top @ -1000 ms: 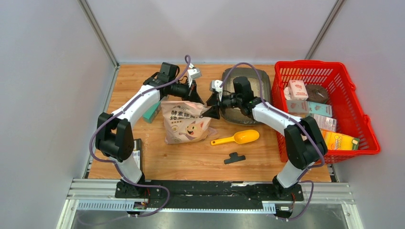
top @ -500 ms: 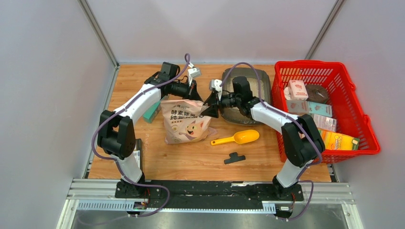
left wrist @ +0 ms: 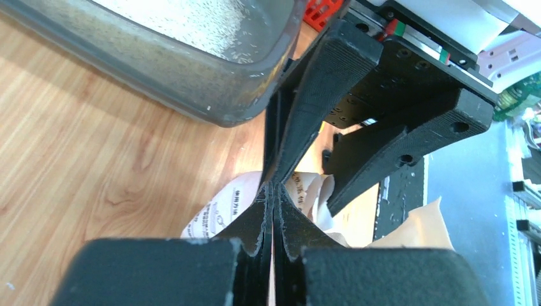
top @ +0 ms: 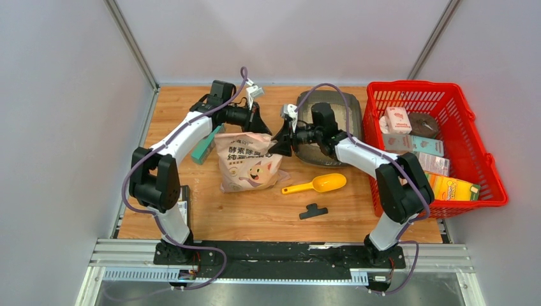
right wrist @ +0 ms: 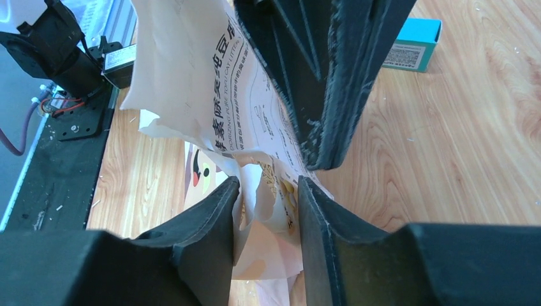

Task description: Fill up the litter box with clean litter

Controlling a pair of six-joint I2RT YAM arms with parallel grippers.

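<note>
Both arms reach inward, left gripper [left wrist: 272, 191] pinched closed, right gripper [right wrist: 268, 185] narrowly parted.

Printed bag [top: 249, 164], yellow scoop [top: 317, 185], black clip [top: 313, 211], teal box [top: 202, 148], red basket [top: 415, 83].

Robot test cell, not a home. Plain grey walls [top: 64, 95] and bare metal posts [top: 131, 41] box in one wooden tabletop [top: 255, 217]. The left arm [top: 185, 137] and right arm [top: 363, 156] are bolted to a metal rail [top: 281, 271], with cables [top: 137, 172] running loose. A red shop basket [top: 497, 191] holds boxed goods [top: 399, 119].
</note>
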